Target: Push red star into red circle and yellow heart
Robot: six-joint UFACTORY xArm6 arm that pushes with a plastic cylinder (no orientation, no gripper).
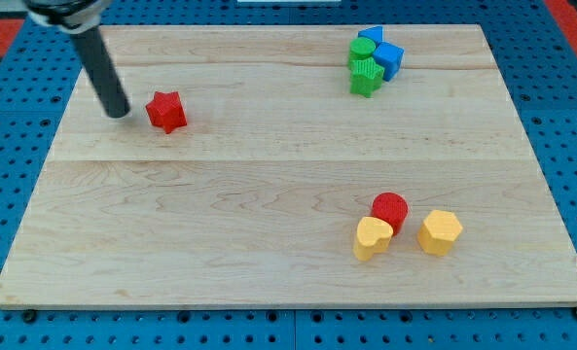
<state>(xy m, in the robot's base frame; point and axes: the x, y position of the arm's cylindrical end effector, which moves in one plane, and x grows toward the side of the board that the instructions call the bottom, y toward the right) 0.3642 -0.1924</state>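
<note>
The red star [166,112] lies on the wooden board at the view's upper left. My tip [118,112] stands just to the left of it, a small gap apart. The red circle [390,209] sits at the view's lower right, touching the yellow heart [372,238] below and left of it. The rod rises from the tip toward the view's top left corner.
A yellow hexagon block [440,232] sits right of the red circle. A cluster of green blocks [365,70] and blue blocks [386,56] lies at the view's top right. The wooden board [269,185] rests on a blue pegboard.
</note>
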